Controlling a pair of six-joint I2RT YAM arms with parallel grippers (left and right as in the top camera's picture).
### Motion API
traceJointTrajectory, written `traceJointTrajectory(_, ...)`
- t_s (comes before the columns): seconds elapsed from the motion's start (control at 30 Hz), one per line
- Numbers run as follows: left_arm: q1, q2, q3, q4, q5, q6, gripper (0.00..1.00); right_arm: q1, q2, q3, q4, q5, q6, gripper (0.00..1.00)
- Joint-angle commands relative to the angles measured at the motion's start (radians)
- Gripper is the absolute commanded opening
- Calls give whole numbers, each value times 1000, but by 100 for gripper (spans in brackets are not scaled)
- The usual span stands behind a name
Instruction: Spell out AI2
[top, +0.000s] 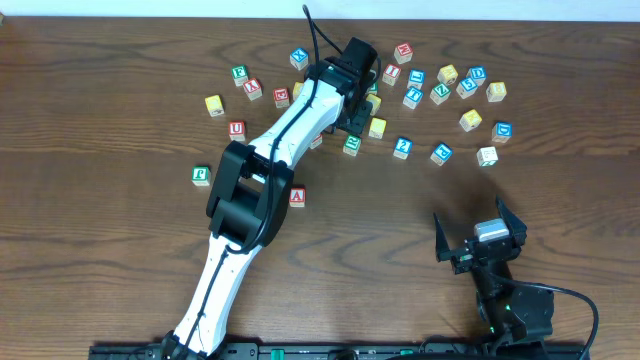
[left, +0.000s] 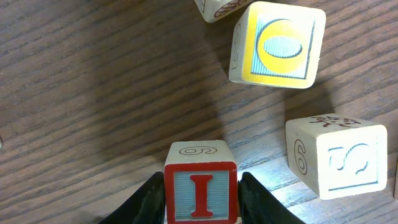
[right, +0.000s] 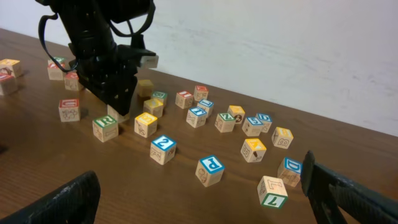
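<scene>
Right hand (top: 472, 215): jaws wide, holding nothing. Red "A" cube (top: 297, 196) stands alone on the surface (top: 100, 100), beside the left arm (top: 255, 190). Farther out, blue "2" cube (top: 402, 147) sits among scattered cubes. Left hand (left: 200, 202) is closing on the red-framed "I" cube (left: 200, 183) from both sides. Its lower edge is cropped, and from overhead the hand hides it.
</scene>
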Motion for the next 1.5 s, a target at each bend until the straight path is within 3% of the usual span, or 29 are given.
traceJointTrajectory(0.0, 5, 30, 13, 0, 10, 6, 36, -11, -5, -1, -4, 1, 12, 99)
traceJointTrajectory(1.17, 5, 24, 13, -15, 10, 6, 26, -11, -5, -1, -4, 1, 12, 99)
traceJointTrajectory(1.47, 5, -68, 15, -15, 10, 6, 25, -11, -5, -1, -4, 1, 12, 99)
